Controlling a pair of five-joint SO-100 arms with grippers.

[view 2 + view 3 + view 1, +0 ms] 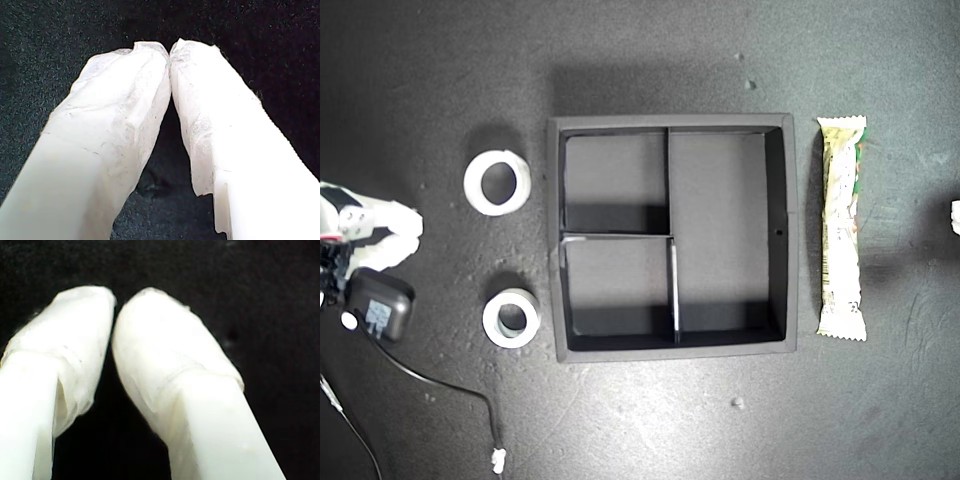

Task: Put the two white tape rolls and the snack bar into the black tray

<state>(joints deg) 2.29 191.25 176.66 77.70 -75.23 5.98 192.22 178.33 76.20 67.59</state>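
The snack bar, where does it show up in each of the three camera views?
Exterior view: the snack bar lies lengthwise just off the black tray, on the exterior view's right.
First wrist view: not in it.
Second wrist view: not in it.
Shared landmark: the dark tabletop fills the background of all three.

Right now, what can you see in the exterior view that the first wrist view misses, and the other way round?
Only the exterior view shows the black tray with nothing in it, the two white tape rolls off its side toward the exterior view's left, the snack bar on the other side, and a black adapter with its cord. Only the first wrist view shows my first gripper close up, its white-wrapped fingertips touching with nothing between. Both show the dark tabletop.
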